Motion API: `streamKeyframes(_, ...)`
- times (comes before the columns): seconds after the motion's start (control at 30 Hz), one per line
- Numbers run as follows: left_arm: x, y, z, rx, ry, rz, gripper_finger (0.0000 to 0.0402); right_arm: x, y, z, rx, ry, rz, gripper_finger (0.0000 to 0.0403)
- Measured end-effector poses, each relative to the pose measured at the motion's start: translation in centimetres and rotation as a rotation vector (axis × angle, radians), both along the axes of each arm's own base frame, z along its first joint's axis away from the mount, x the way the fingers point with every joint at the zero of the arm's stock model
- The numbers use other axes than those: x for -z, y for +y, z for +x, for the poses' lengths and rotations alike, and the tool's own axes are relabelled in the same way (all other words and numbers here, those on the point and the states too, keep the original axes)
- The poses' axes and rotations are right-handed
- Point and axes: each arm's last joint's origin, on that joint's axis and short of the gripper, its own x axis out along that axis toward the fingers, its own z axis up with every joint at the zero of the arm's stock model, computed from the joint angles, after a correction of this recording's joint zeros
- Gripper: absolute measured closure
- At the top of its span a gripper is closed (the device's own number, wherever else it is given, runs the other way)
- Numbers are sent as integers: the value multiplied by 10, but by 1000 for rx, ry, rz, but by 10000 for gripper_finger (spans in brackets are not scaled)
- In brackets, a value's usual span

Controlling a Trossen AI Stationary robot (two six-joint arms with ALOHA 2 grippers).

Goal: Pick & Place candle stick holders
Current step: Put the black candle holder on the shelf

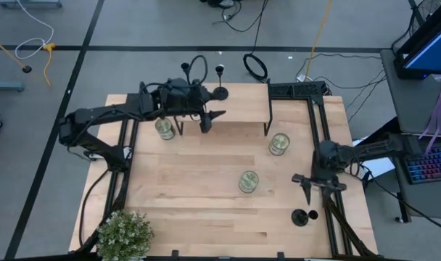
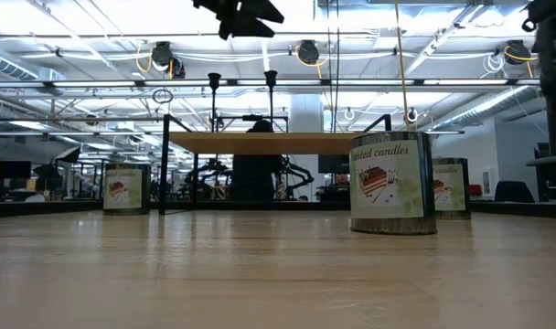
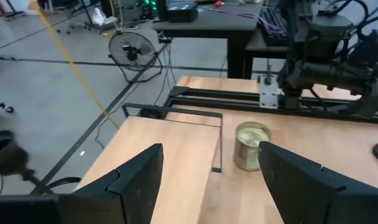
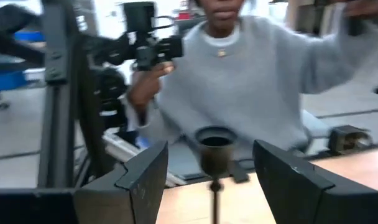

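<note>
Right wrist view shows a black, cup-topped candle stick holder (image 4: 214, 155), seemingly between open tool (image 4: 209, 180) fingers.

Everything robot-side is dark: both arms black, and the candle stick holders (image 1: 302, 216) are matte black too. The tabletop (image 1: 199, 210) is pale blond wood with a plank pattern. The candle tins (image 2: 392, 184) have cream labels with a red-and-brown cake picture and green leaves. The plant (image 1: 124, 234) is pale green. The person's sweater (image 4: 251, 81) is light grey.

Candle stick holder (image 4: 214, 149) between open tool (image 4: 209, 186) fingers
</note>
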Motion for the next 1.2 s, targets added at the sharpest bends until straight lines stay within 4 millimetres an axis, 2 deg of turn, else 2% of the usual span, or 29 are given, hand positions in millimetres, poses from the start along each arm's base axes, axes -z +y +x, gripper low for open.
streamKeyframes(0.27,1,-10,3,31,3,1,130,11,18,5,137,31,-63,174)
streamKeyframes(0.6,1,-10,3,37,7,19,131,20,38,0,-7,-19,-127,178)
streamKeyframes(0.93,1,-10,3,37,8,20,131,27,54,5,78,-22,-172,221)
streamKeyframes(1.2,3,-10,2,38,31,18,131,41,63,9,124,53,-238,267)
